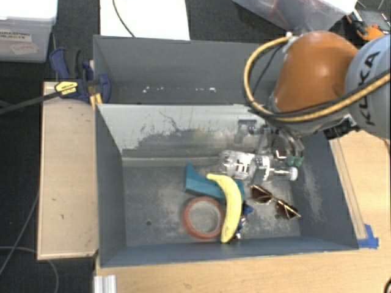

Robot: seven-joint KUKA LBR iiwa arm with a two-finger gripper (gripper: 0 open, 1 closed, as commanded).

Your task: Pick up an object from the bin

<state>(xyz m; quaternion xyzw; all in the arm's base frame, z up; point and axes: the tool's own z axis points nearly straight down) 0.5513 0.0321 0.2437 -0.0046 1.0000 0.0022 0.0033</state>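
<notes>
- Camera view: tool [261,165] low inside the grey bin [183,72], right of the frame's centre, under the arm's orange cover [314,66].
- Whether spread or pressed together: cannot tell.
- Nearest to it: a clear plastic bottle, right at the tool; a yellow banana [227,205] and brown sunglasses [275,203] are farther off.
- Against the banana's left side, at lower centre: a teal block [198,182] and a reddish tape roll [203,217].

I can read 1 word, "KUKA", in dark letters on the grey arm [371,72]. The label on the white box [24,35] is too small for me to read.
</notes>
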